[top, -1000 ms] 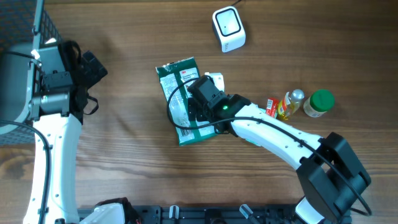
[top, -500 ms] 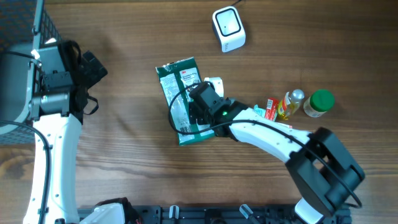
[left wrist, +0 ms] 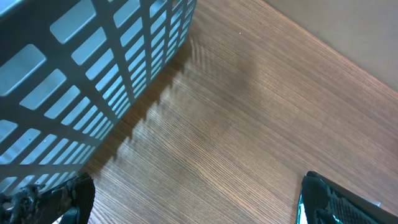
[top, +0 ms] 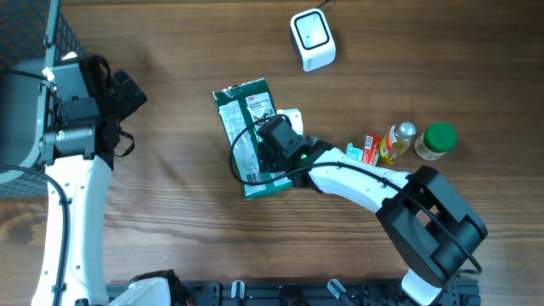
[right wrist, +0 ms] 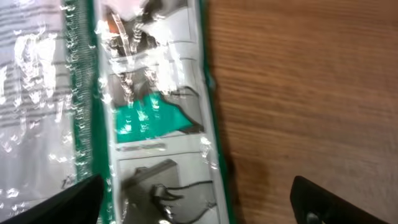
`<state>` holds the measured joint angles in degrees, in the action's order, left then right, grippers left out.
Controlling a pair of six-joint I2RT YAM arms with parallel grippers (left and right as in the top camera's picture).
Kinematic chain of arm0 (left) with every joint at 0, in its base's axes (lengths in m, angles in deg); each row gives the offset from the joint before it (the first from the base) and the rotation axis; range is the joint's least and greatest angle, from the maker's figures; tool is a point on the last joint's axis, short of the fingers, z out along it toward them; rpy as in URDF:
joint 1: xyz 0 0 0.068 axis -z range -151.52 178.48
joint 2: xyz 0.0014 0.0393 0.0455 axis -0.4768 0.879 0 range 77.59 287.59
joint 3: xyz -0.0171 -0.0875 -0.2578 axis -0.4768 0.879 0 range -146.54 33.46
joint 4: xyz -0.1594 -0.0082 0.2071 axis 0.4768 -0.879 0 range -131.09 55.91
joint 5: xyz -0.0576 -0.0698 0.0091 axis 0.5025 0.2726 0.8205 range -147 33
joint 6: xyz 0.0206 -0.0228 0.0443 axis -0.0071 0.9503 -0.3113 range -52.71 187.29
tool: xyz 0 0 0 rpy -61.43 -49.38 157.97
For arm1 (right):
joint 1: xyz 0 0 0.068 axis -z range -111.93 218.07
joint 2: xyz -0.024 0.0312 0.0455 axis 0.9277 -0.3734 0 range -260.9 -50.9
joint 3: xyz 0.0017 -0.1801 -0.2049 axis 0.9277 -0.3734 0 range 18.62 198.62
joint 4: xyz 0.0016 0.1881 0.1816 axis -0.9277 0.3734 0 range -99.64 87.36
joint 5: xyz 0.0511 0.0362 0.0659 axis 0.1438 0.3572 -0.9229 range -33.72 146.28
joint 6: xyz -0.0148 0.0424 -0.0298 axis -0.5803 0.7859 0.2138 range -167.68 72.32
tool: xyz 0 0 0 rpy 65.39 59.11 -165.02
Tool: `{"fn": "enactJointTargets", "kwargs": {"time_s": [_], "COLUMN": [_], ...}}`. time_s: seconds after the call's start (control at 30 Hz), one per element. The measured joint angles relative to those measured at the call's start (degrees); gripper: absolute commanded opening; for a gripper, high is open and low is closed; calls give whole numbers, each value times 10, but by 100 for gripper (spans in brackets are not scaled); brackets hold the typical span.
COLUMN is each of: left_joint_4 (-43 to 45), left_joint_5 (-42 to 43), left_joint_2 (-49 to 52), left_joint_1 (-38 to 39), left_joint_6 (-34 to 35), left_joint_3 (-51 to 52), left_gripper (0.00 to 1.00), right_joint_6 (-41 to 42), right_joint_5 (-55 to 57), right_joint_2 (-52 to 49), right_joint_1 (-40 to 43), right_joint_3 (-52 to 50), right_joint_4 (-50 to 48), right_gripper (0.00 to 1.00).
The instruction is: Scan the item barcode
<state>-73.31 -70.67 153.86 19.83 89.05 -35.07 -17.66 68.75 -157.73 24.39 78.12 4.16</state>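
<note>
The item is a glossy green and white packet [top: 242, 104] lying flat at the table's middle. My right gripper [top: 265, 157] hangs low over its lower half, open. In the right wrist view the packet [right wrist: 149, 93] fills the left side. Its green right edge runs down between the fingertips of that gripper [right wrist: 199, 202], one finger over the packet and the other over bare wood. A barcode is visible at the lower left of the face that shows. The white scanner [top: 312, 39] stands at the far side. My left gripper [top: 127, 92] is open at the far left, over bare wood [left wrist: 193, 202].
A grey slotted basket [left wrist: 74, 56] sits beside the left arm. To the right of the packet stand a small red box [top: 371, 147], a yellow bottle [top: 398, 141] and a green-lidded jar [top: 437, 141]. A white object [top: 295, 113] pokes out beside the right wrist.
The right gripper has dropped lower over the packet and the right arm's elbow has swung in towards it. The left arm has not moved.
</note>
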Motion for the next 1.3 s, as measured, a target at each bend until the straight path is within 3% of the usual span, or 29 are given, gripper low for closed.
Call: {"fn": "enactJointTargets", "kwargs": {"time_s": [0.13, 0.23, 0.63, 0.7, 0.77, 0.83, 1.3], "left_joint_4": [0, 0, 0, 1, 0, 0, 0], "left_joint_5": [0, 0, 0, 0, 0, 0, 0], "left_joint_2": [0, 0, 0, 0, 0, 0, 0], "left_joint_1": [0, 0, 0, 0, 0, 0, 0], "left_joint_6": [0, 0, 0, 0, 0, 0, 0], "left_joint_3": [0, 0, 0, 0, 0, 0, 0], "left_gripper": [100, 100, 100, 100, 100, 100, 100], "right_joint_6": [-38, -56, -111, -118, -126, -129, -132], "right_joint_5": [-20, -39, -61, -74, -81, -86, -131], "right_joint_2": [0, 0, -66, -67, -67, -67, -75], "right_joint_1": [0, 0, 0, 0, 1, 3, 3], "right_joint_3": [30, 70, 81, 85, 87, 90, 146], "right_joint_4": [14, 13, 45, 49, 58, 70, 195], "right_gripper": [93, 99, 100, 93, 72, 59, 57]}}
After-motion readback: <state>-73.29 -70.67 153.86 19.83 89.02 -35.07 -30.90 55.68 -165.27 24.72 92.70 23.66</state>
